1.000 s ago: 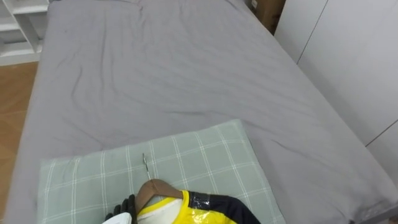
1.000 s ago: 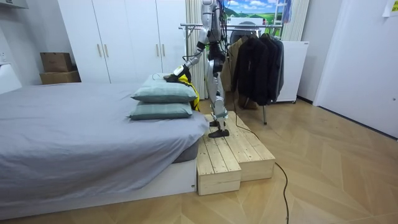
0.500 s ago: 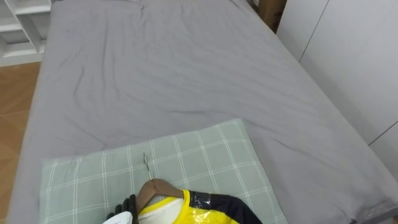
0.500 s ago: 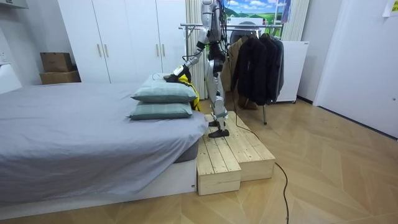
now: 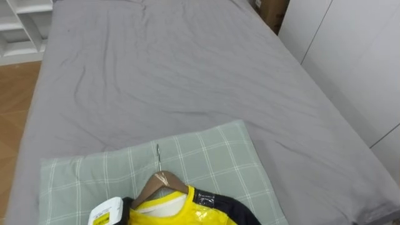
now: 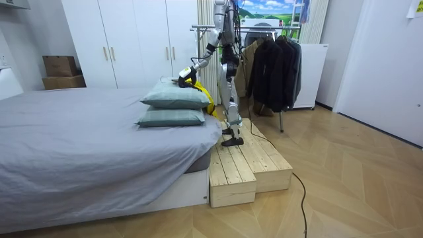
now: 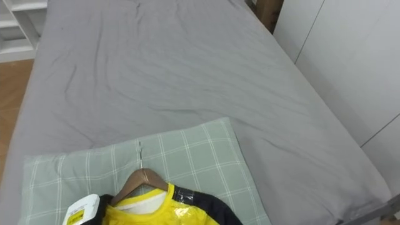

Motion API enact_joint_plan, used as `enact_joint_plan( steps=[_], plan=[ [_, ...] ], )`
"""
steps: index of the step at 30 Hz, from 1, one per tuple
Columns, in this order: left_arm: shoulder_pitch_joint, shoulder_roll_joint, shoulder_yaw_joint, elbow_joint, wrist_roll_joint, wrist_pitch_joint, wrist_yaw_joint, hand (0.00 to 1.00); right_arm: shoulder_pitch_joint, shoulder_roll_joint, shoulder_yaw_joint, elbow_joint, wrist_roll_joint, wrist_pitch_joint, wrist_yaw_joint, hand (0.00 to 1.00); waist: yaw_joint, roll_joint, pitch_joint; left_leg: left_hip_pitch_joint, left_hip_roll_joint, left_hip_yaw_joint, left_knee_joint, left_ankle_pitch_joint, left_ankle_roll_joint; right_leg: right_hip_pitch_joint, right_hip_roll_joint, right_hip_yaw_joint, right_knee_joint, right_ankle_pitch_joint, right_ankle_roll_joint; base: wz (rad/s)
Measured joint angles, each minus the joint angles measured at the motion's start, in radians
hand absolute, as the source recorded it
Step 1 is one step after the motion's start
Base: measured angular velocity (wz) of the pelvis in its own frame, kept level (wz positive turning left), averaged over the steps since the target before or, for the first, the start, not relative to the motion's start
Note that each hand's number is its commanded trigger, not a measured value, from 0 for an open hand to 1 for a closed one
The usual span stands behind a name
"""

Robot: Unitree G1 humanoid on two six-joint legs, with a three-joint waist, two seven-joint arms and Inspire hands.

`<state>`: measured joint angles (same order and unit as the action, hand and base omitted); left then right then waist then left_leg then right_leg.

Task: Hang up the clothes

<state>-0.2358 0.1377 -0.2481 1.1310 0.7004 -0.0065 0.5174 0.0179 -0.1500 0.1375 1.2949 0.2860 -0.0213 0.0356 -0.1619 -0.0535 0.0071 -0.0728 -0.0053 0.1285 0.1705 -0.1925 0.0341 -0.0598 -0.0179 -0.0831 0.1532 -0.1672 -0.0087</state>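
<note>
So here's where we were: the green checked pillow (image 5: 206, 156) was our reference for everything. The wooden hanger (image 5: 164, 182) was over the near edge of that pillow, with its metal hook (image 5: 157, 153) pointing up across the pillow toward the far end of the grey bed (image 5: 175, 62). A yellow and black top (image 5: 187, 212) was on the hanger, spread out from the pillow's near edge toward the robot. From the room view it looked like the yellow cloth draped down the side of the pillow facing the robot. The left hand (image 5: 106, 212) came in at the pillow's near left corner, right up against the hanger's left shoulder. We only saw the back of it, so we honestly couldn't tell whether the fingers were wrapped around the hanger or loose. We also couldn't say if the hanger was resting on the pillow or held just off it. Under the pillow sat a second pillow (image 6: 170, 118). The robot stood upright on a wooden step platform (image 6: 248, 162) just beside the pillow, on the room view's right of it. A clothes rack (image 6: 271, 30) with dark coats (image 6: 272, 66) stood further that way, behind the robot.
</note>
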Motion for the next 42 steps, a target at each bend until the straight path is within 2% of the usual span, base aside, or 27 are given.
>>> enact_joint_plan(
  steps=[8,12,15,16,19,25,33,37,42],
  plan=[
    [0.001,0.002,0.000,0.005,-0.002,0.001,0.002,0.87,-0.001,0.000,0.002,-0.001,0.000,0.001,-0.001,0.00,0.001,-0.001,0.0004,0.000,0.000,0.001,-0.002,0.000,0.000,0.000,0.000,-0.001,-0.002,0.000,0.000,0.00],
    [0.001,-0.001,0.000,0.010,-0.013,0.000,0.001,0.87,-0.001,0.000,0.003,-0.001,0.000,0.000,-0.001,0.00,0.001,-0.001,0.0004,0.001,0.000,0.001,-0.002,0.000,0.000,0.000,0.000,-0.001,-0.002,0.000,0.000,0.00],
    [0.002,-0.002,-0.001,0.023,-0.022,0.000,-0.007,0.93,-0.003,0.001,0.002,-0.001,0.000,0.000,-0.002,0.00,0.001,0.000,0.0008,0.001,0.000,0.001,-0.002,0.000,0.000,0.000,0.000,-0.002,-0.002,0.000,0.000,0.00],
    [0.004,-0.004,-0.003,0.027,-0.022,0.000,-0.008,1.00,-0.004,0.001,0.002,-0.001,0.000,0.000,-0.003,0.00,0.001,0.000,0.0009,0.001,0.000,0.001,-0.002,0.000,0.000,0.000,0.000,-0.002,-0.003,0.000,0.000,0.00],
    [0.004,-0.005,-0.003,0.029,-0.022,0.000,-0.018,1.00,-0.010,0.001,0.002,-0.001,0.001,-0.001,-0.005,0.00,0.001,0.001,0.0019,0.001,0.000,0.001,-0.002,0.000,0.000,0.000,0.000,-0.002,-0.003,0.000,0.000,0.00],
    [0.019,-0.005,-0.005,0.030,-0.038,-0.017,-0.029,1.00,-0.018,0.001,0.005,0.003,0.000,-0.001,-0.012,0.00,0.002,0.002,0.0025,-0.002,0.000,0.001,-0.002,0.000,0.000,0.000,0.000,-0.002,-0.003,0.000,0.000,0.00],
    [0.022,-0.007,-0.002,0.029,-0.043,-0.036,-0.007,1.00,-0.020,0.004,0.056,0.001,0.029,-0.016,-0.056,0.00,0.004,0.006,0.0011,-0.001,0.000,0.000,0.003,0.000,0.000,0.002,0.000,-0.004,-0.001,0.001,0.000,0.00],
    [0.028,-0.003,-0.004,-0.038,-0.043,-0.040,0.002,1.00,-0.030,0.000,0.076,0.001,0.020,-0.022,-0.068,0.00,0.003,0.014,0.0025,-0.012,-0.001,-0.010,0.025,0.000,0.000,0.005,-0.004,-0.016,-0.001,0.001,0.000,0.09],
    [0.030,-0.005,-0.004,-0.055,-0.043,-0.072,0.026,1.00,-0.036,-0.001,0.077,-0.002,0.012,-0.024,-0.067,0.00,0.003,0.024,0.0031,-0.003,-0.001,-0.025,0.029,0.000,0.000,0.023,-0.004,-0.032,-0.002,0.001,0.000,0.10]
  ],
)
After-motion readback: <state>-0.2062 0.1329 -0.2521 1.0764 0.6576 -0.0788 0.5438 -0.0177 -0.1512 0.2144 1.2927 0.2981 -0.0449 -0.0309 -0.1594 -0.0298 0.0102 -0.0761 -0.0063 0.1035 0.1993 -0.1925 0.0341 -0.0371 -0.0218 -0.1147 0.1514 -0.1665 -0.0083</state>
